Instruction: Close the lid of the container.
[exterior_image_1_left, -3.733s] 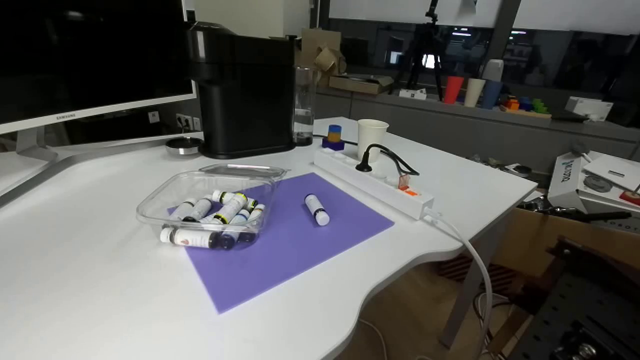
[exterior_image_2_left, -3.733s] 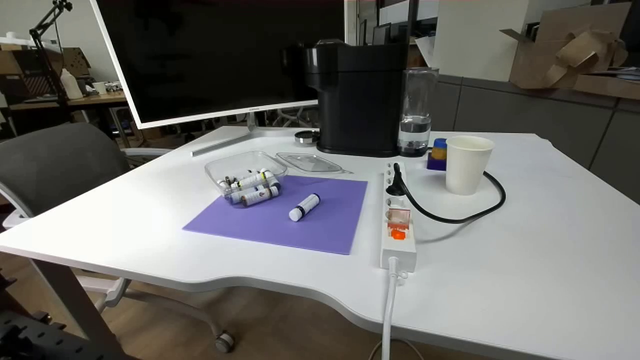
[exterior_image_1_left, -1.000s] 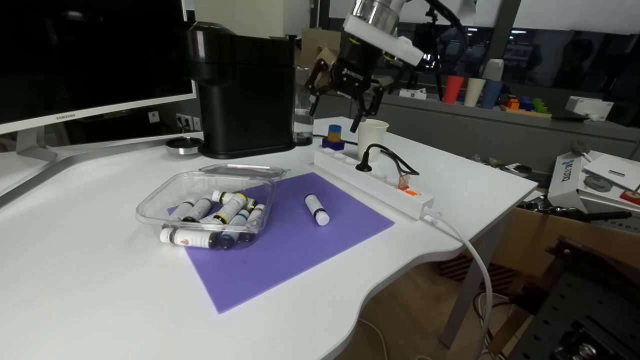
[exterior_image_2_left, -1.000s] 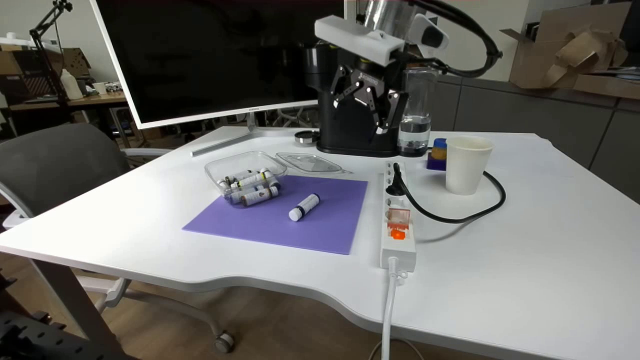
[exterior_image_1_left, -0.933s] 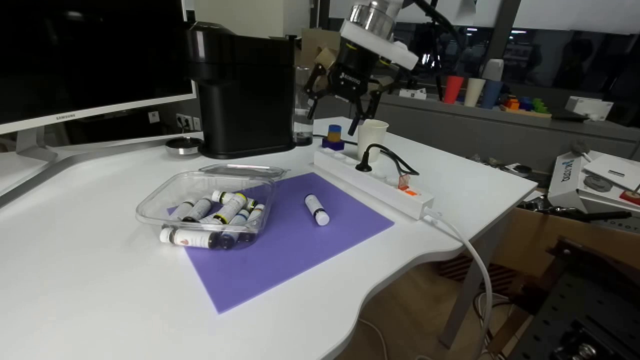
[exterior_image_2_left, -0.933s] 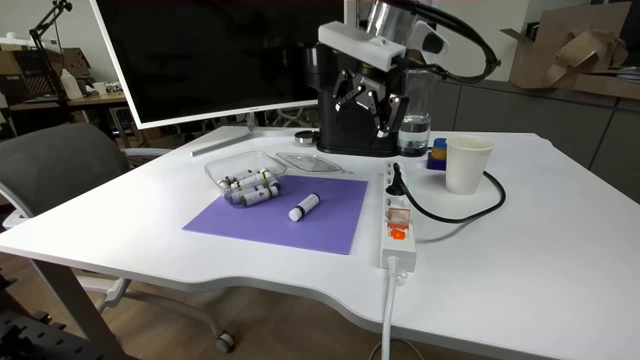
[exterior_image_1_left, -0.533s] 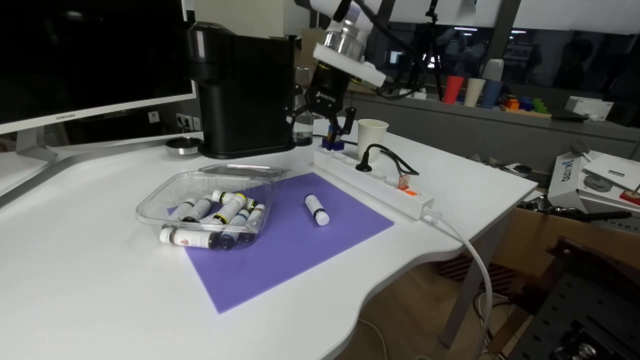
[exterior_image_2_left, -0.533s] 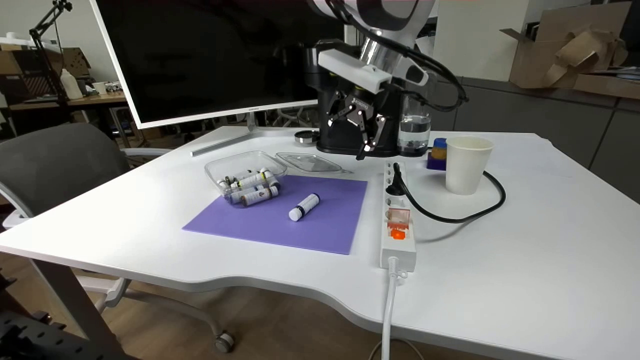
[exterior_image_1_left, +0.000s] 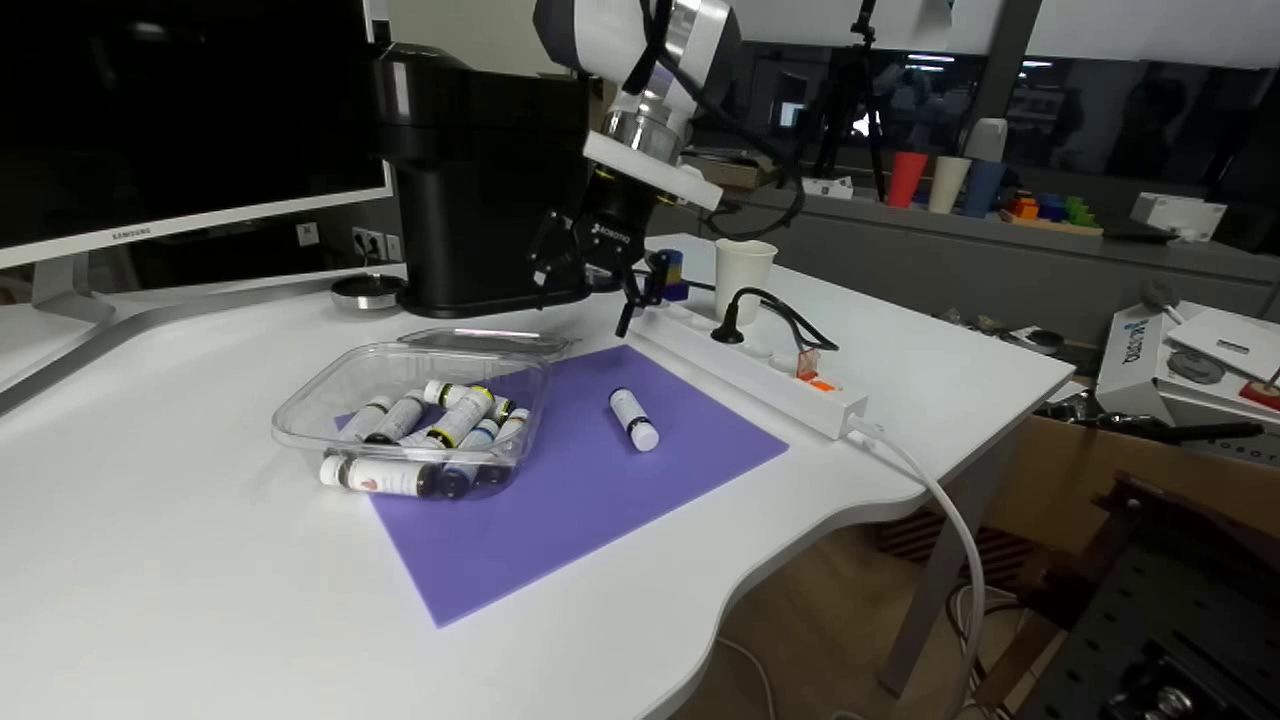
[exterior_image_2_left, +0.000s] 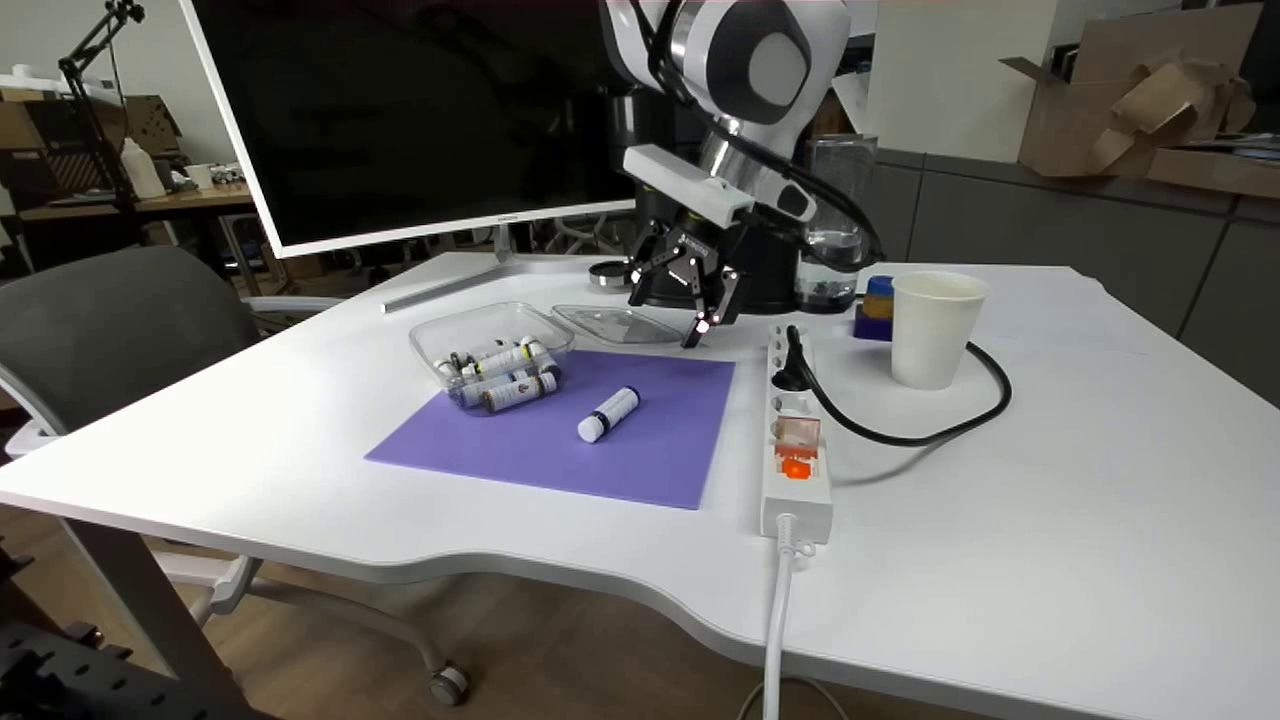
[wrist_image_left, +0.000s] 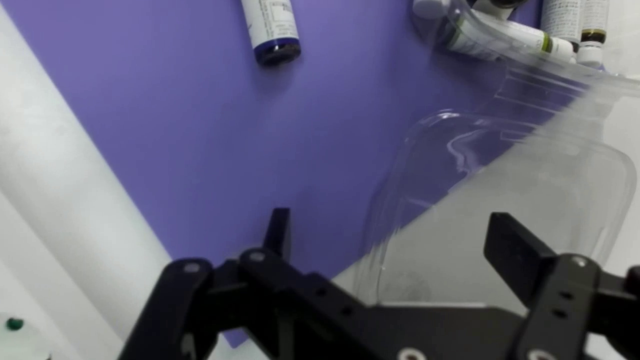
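The container (exterior_image_1_left: 300, 410) is a shallow clear plastic box on the table, partly over the purple mat, with several white marker tubes inside; it also shows in an exterior view (exterior_image_2_left: 440, 345). Its clear lid (exterior_image_1_left: 490, 343) lies folded open beside it, flat on the far side; it shows in an exterior view (exterior_image_2_left: 610, 325) too. In the wrist view the lid (wrist_image_left: 540, 200) spreads below the fingers, and the container rim (wrist_image_left: 525, 60) is at the top right. My gripper (exterior_image_1_left: 585, 315) is open and empty above the lid's outer side, its fingers (wrist_image_left: 390, 217) wide apart across one lid edge.
A loose tube (exterior_image_1_left: 634, 420) lies on the purple mat (exterior_image_1_left: 580, 510). A white power strip (exterior_image_1_left: 745, 370), paper cup (exterior_image_1_left: 743, 270) and stacked blocks (exterior_image_1_left: 672, 290) stand beside it. A tall black appliance (exterior_image_1_left: 490, 190) is close behind the gripper. A round metal dish (exterior_image_1_left: 368, 291) is nearby.
My gripper, out of view at first, has come in and moved down and to the left in both exterior views, towards the lid. It stays open. The container, lid and tubes have not moved.
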